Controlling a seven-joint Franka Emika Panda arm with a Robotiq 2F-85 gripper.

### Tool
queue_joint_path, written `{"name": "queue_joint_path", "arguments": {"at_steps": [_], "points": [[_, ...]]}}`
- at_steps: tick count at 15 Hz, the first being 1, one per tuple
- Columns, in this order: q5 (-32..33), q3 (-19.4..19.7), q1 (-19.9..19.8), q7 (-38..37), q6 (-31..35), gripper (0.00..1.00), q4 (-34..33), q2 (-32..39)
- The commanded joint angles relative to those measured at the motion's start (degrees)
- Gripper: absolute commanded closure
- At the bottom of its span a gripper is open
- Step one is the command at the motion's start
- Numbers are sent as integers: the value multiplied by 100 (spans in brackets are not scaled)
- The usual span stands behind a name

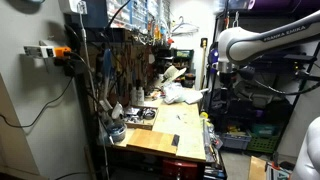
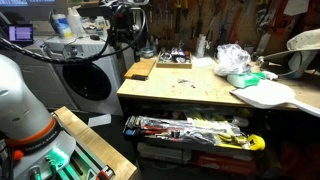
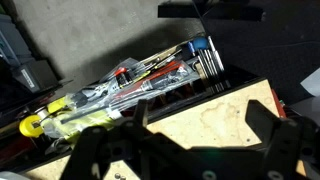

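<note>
My gripper [image 3: 205,125] is open and empty. Its two dark fingers frame the pale wooden workbench top [image 3: 215,105] near the bench's edge. It hangs in the air above that edge and touches nothing. In an exterior view the white arm ends in the gripper [image 1: 222,82] beside the workbench [image 1: 170,135]. In an exterior view the gripper [image 2: 137,42] is dark and hard to make out above the far left corner of the workbench [image 2: 190,90].
A shelf of hand tools [image 3: 150,80] [image 2: 190,130] lies under the bench top, with a yellow item [image 3: 35,125] at one end. On the bench are a crumpled white bag [image 2: 232,58], a tray of small parts [image 2: 172,60] and a flat white object. A washing machine [image 2: 85,75] stands beside it.
</note>
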State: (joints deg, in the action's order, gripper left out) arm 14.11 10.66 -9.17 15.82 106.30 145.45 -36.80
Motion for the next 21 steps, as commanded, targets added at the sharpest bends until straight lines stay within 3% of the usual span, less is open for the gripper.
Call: {"name": "queue_joint_path", "arguments": {"at_steps": [1,9,17,21], "points": [[20,36,46,-22,-18,0,-10,-2],[20,36,46,-22,-18,0,-10,1],[-784,1510,-285,827,326,0,-283,1421],[-1443,1962,-471,1061,911,0,-589,2586]]}}
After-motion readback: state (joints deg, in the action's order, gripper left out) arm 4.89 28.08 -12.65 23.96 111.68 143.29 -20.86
